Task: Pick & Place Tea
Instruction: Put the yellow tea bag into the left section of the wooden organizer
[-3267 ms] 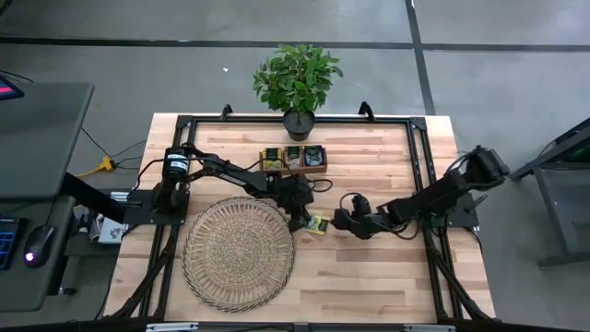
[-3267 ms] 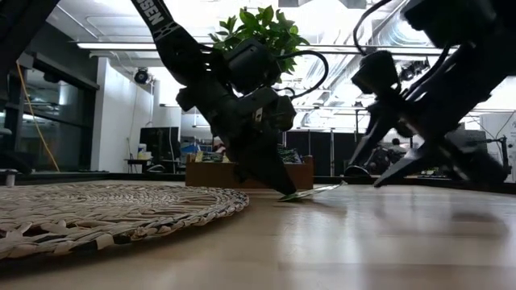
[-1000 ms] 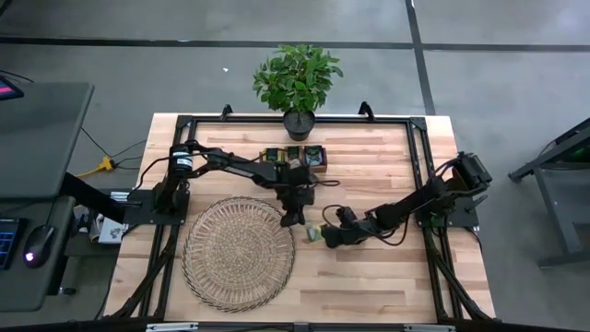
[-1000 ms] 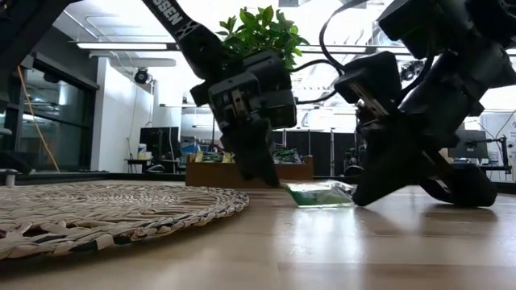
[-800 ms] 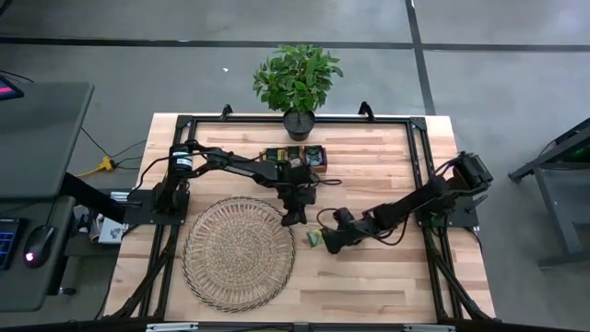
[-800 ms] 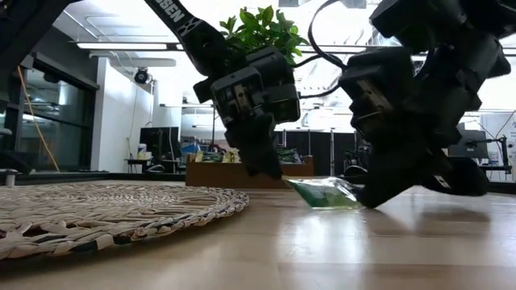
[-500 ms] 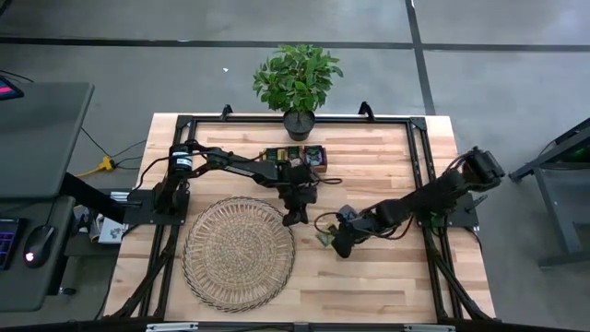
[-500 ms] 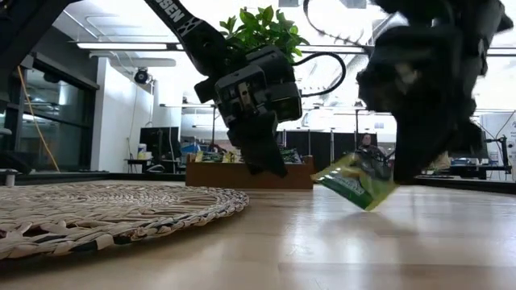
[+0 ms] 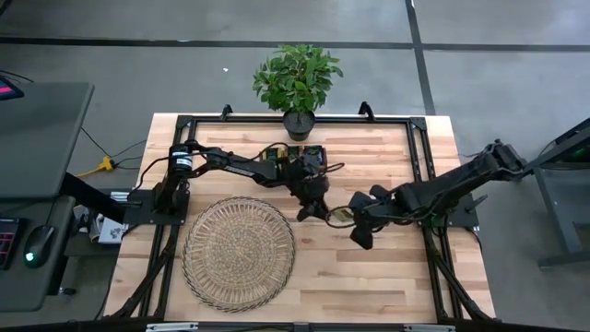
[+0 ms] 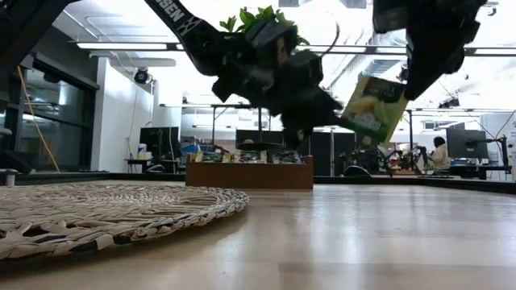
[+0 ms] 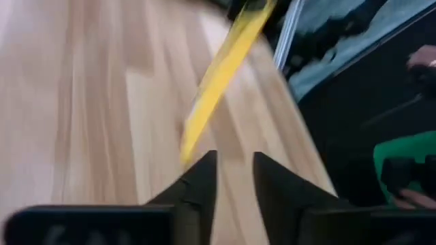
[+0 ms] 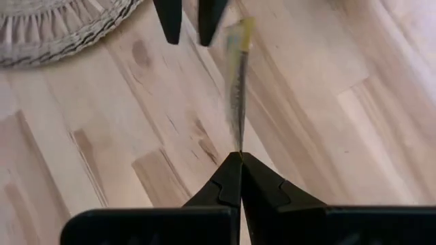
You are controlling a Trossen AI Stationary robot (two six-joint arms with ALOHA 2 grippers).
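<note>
Lifted clear of the counter [image 9: 369, 277] since a second ago: yellow-green tea sachet [image 10: 372, 106], then lying flat on the wood, now hanging in mid-air, pinched edge-on by the clenched right claw [image 12: 238, 158], which has risen and pulled back toward the right side. Left claw [image 11: 235, 175] swung over from the wicker mat [image 9: 238, 251] edge, fingers parted by a narrow gap, tips just beside the raised sachet, gripping nothing. Behind, at the counter's far edge, wooden tray [image 10: 250, 172] with more sachets, and potted plant [image 9: 297, 81] beyond it.
</note>
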